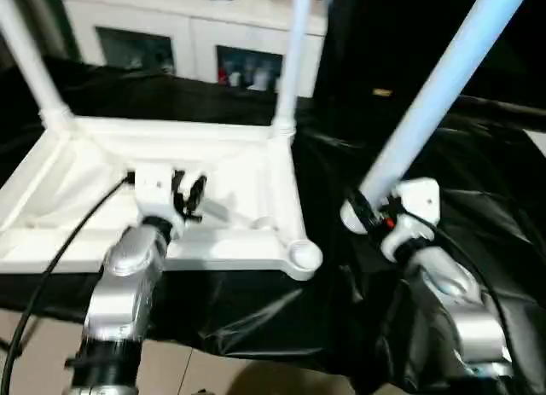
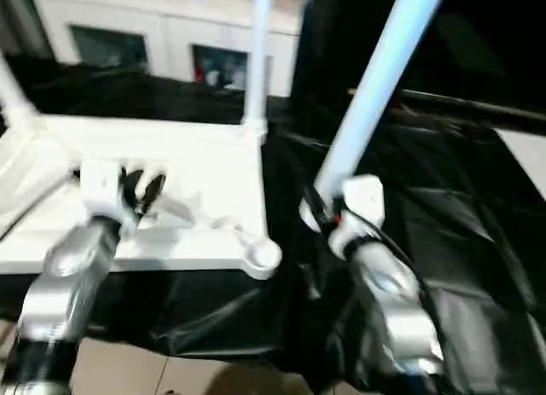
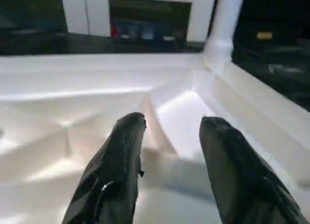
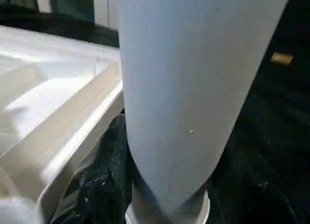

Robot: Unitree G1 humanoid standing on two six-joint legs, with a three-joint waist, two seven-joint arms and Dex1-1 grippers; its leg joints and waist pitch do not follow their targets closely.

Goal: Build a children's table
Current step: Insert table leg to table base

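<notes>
Two silver forearms [image 1: 128, 280] are seen ending in white wrist housings [image 1: 153, 183], each fitted with glossy black fingers [image 3: 114, 178]. A black cable [image 1: 60, 254] is run along the left forearm; a red detail [image 1: 391, 222] is shown at the right wrist.

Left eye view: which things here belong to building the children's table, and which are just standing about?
Job:
table top, upside down
two fitted legs at its far corners
loose leg held in the right gripper
empty near corner socket
left gripper, over the ribbed underside

Bystanders:
white cabinet
black drape
</notes>
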